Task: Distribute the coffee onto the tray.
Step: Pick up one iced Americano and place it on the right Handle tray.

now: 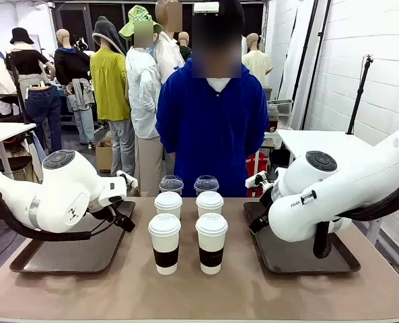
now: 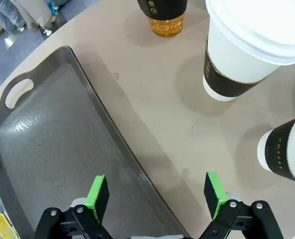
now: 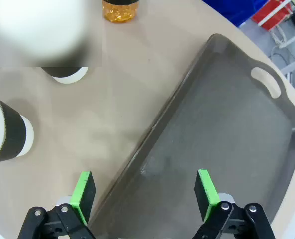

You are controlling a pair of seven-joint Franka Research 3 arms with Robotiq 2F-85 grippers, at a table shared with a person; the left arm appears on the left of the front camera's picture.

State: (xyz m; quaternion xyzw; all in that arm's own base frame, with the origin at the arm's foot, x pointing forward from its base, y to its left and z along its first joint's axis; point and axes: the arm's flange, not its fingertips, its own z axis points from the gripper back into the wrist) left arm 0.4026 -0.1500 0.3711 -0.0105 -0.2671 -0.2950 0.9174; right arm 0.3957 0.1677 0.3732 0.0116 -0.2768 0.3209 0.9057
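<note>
- Cup block (image 1: 210,204) stands mid-table (image 1: 199,296), 2 columns x 3 rows. Every cup is upright, long axis vertical. None is on a tray yet, so I judge the task not started.
- Count, cups: 4 white paper cups (image 1: 164,243) w/ dark sleeves fill the 2 rows on the robot's side of the block. 2 clear cups (image 1: 171,184) w/ dome lids and amber drink make the far row, on the side toward the person (image 1: 212,128).
- Count, trays: 2. L tray (image 1: 71,259) lies to the robot's left of the block and R tray (image 1: 297,259) to its right, each near it, not touching.
- L gripper (image 2: 156,195): fingers spread wide, nothing btwn the green pads. It hangs over the block-side rim of L tray, one pad above the tray and the other above bare table.
- R gripper (image 3: 145,193): mirror case. Pads wide apart and holding nothing, astride the block-side rim of R tray.
- Key relation: fingers point down at the tray rims and the cups lie off to the side, toward the block's middle. L column is nearer L gripper, R column nearer R gripper, approx symmetric.
- Likely need: each arm shifts block-ward, then closes round a near-row sleeve w/o bumping the neighbours.
</note>
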